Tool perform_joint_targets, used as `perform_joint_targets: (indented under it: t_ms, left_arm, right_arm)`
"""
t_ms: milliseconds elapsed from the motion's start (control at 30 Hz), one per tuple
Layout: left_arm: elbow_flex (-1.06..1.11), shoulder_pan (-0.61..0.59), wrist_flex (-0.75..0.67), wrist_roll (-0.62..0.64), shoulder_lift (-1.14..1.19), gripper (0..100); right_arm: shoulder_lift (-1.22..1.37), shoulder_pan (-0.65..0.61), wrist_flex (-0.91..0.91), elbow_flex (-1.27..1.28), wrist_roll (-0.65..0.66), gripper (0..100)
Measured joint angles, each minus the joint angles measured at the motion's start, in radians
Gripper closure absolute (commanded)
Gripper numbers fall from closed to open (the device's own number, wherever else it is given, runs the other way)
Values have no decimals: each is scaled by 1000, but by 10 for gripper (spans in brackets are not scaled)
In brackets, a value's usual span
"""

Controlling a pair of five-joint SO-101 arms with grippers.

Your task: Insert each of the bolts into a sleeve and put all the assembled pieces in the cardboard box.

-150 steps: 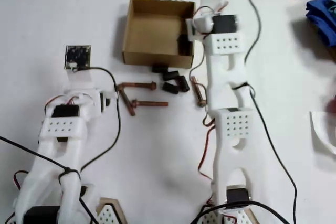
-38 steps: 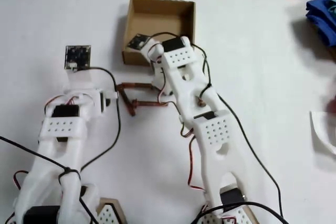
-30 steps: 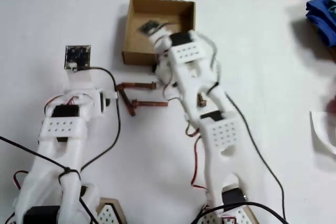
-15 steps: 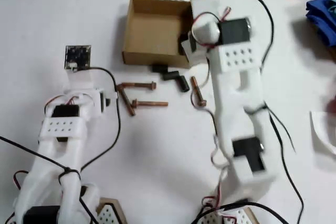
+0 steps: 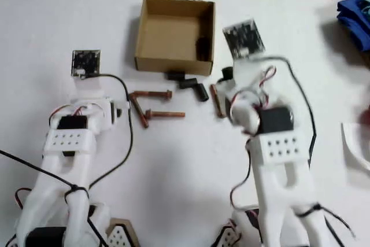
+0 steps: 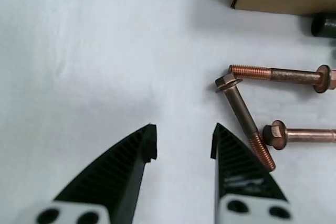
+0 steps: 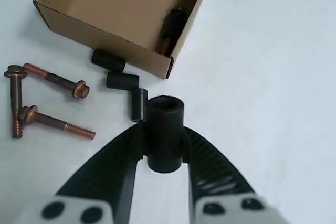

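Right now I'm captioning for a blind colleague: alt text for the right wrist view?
The right claw grips a black sleeve. Beyond it on the table lie three loose sleeves, three copper bolts, and the cardboard box holding one sleeved bolt.

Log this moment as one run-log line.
right gripper: shut on black sleeve | left gripper: open, beside bolts | cardboard box: one assembled piece inside

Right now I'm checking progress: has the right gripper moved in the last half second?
Yes. The right gripper drew back from the cardboard box toward the table's near edge, shut on a sleeve.
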Motion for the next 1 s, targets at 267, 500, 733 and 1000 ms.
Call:
perform_joint_targets:
  t_ms: [267, 500, 733, 1000]
  left_arm:
    - [-92, 192, 94, 15, 0, 808]
    - [-261, 181, 157, 212, 153, 807]
    - [-505, 158, 364, 282, 560, 808]
    - [-833, 158, 667, 526, 741, 809]
  right_arm:
    - [-86, 63, -206, 198, -40, 978]
    - [-91, 91, -311, 198, -100, 978]
    - [-91, 91, -341, 198, -100, 978]
    - [-91, 91, -348, 198, -106, 978]
